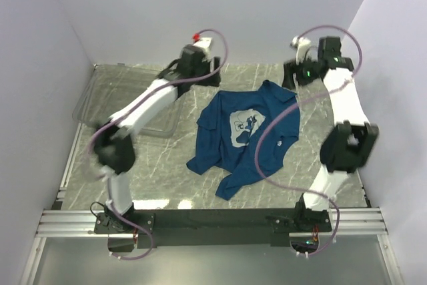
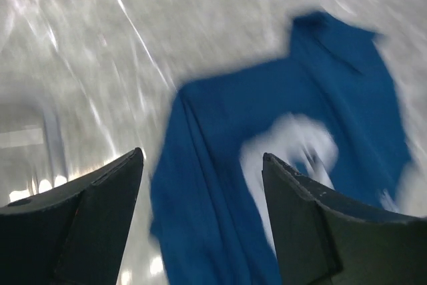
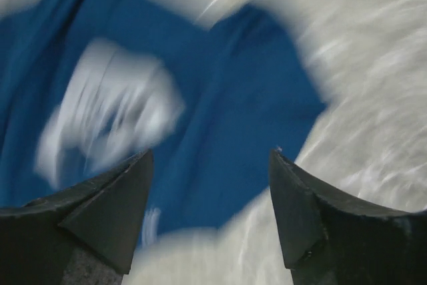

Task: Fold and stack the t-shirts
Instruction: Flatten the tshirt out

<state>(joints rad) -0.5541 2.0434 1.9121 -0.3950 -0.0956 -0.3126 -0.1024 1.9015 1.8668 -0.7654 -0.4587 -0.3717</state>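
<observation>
- Near edge: your two arms reach out from here across the marble-patterned table (image 1: 167, 185), so both wrists hang over the garment and look forward and down on it.
- Table centre: the dark blue t-shirt (image 1: 223, 148) lies chest up and skewed, collar towards the far right, hem and a sleeve bunched towards you. Its pale mouse print (image 1: 243, 128) shows. The right side is doubled over. My judgement: not yet folded.
- Far side: the left gripper (image 2: 200, 158) hovers over the shirt's left edge, jaws wide, nothing between them. The right gripper (image 3: 210, 155) hovers over the shoulder area, jaws likewise wide and empty. Both are on the move.
- Both wrist views are blurred.
- Far left: the clear plastic bin (image 1: 87, 101) sits apart from the shirt.
</observation>
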